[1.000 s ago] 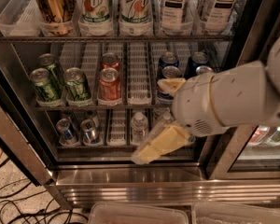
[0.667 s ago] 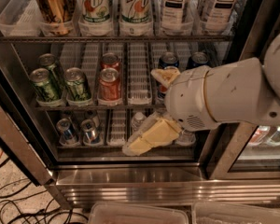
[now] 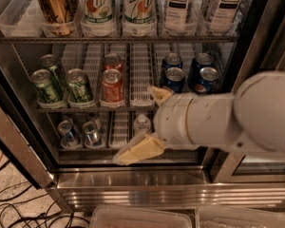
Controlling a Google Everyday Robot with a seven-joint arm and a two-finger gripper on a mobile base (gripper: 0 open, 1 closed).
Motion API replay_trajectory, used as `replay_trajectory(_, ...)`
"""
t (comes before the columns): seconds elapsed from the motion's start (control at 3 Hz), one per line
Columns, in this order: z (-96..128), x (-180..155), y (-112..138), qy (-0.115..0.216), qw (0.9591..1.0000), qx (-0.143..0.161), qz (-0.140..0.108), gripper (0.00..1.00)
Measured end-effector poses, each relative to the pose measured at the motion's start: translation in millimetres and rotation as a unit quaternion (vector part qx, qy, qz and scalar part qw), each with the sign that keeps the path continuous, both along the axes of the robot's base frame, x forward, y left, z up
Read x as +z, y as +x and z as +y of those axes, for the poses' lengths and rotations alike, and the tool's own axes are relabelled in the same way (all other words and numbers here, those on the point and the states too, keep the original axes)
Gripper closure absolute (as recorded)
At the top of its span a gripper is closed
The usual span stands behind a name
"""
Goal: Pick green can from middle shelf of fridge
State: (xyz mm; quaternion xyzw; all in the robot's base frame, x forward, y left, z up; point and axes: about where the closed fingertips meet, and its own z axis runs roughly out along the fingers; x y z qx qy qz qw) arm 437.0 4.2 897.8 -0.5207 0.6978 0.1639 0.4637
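Your gripper point(image 3: 148, 123) is out in front of the fridge point(image 3: 133, 186), a little right of centre, with its two yellowish fingers point(image 3: 138, 150) spread wide apart. The upper finger is up at the front rail of the middle shelf point(image 3: 85, 109), just ahead of a white slotted lane tray point(image 3: 138, 75), and the lower one hangs in front of the rack below. The green can point(image 3: 79, 86) nearest you stands upright at the shelf's front edge, toward the left end and well apart from the gripper. Another green one point(image 3: 46, 87) stands at the front-left corner, with a third behind it. A red can point(image 3: 112, 85) stands between the green can and the lane tray. The blue Pepsi cans point(image 3: 173, 79) sit toward the right end, just behind your arm point(image 3: 218, 122). Small water bottles point(image 3: 91, 133) are below and 7UP bottles point(image 3: 100, 8) above.
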Motion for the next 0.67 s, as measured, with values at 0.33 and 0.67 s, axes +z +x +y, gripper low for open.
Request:
replay_trajectory(0.33,17.6,-19.5,22.7,0.064,0.9973,-0.021,-0.029,0.0)
replay_trajectory(0.67,29.2,-8.2,56.2,0.101,0.9891,-0.041,-0.099,0.0)
